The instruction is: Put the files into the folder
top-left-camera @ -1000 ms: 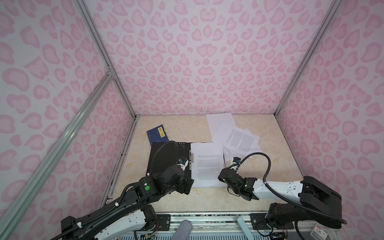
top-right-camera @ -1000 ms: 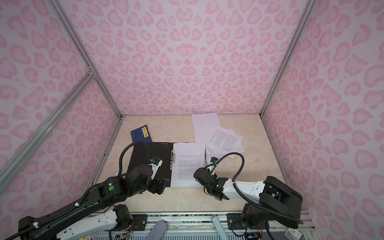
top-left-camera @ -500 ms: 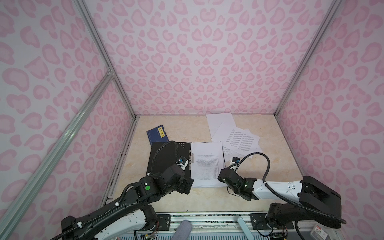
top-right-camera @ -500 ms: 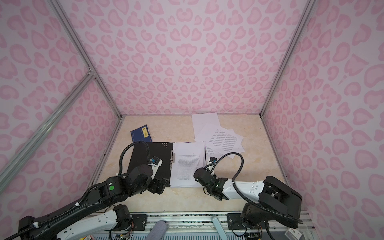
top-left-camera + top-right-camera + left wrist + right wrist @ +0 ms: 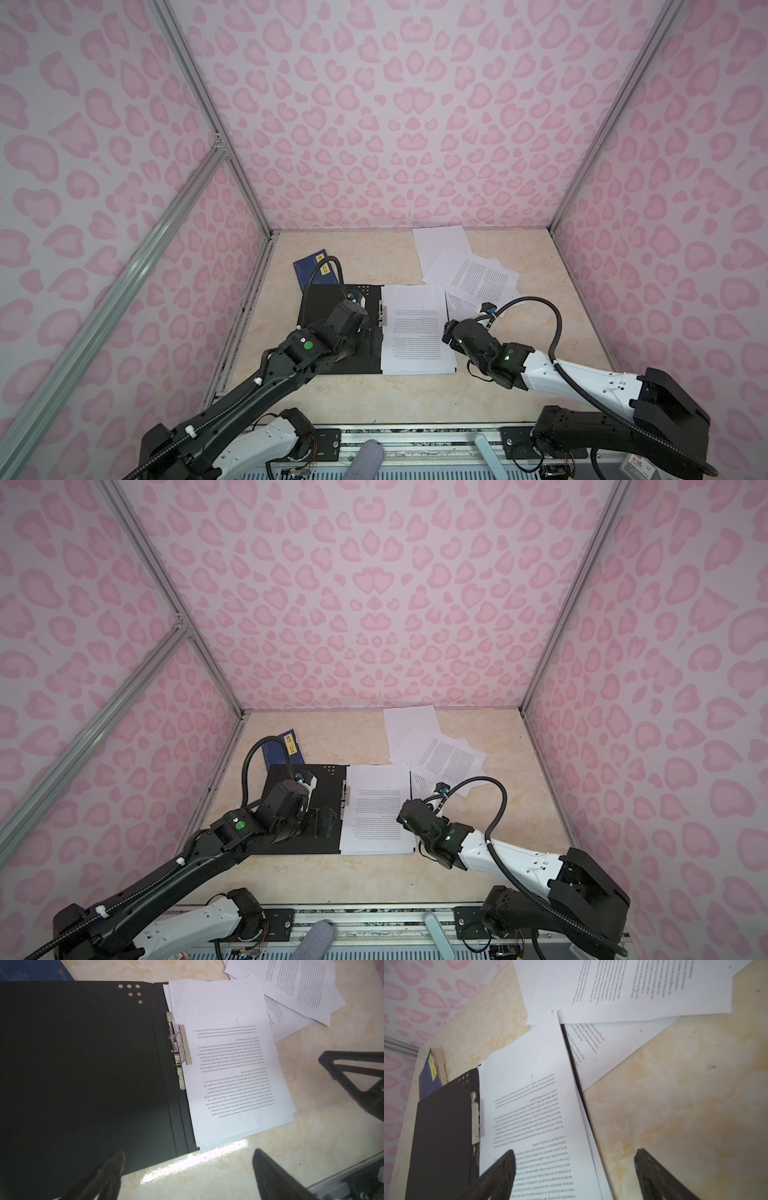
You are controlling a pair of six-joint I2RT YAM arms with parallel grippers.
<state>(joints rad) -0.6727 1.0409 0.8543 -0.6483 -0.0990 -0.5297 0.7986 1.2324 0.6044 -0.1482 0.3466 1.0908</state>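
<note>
Resting on the open folder (image 5: 83, 1064), some papers (image 5: 228, 1064) lie stacked; left fingers (image 5: 270, 1176) and right fingers (image 5: 502, 1169) spread wide, empty.

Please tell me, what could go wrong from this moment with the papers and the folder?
1. The stack on the folder is fanned, with uneven edges; closing the cover may crease sheets that stick out.
2. The open right claw straddles the stack's right edge; a low move away could drag the top sheet.
3. The loose sheets behind overlap one another; picking one may shift the rest.
</note>
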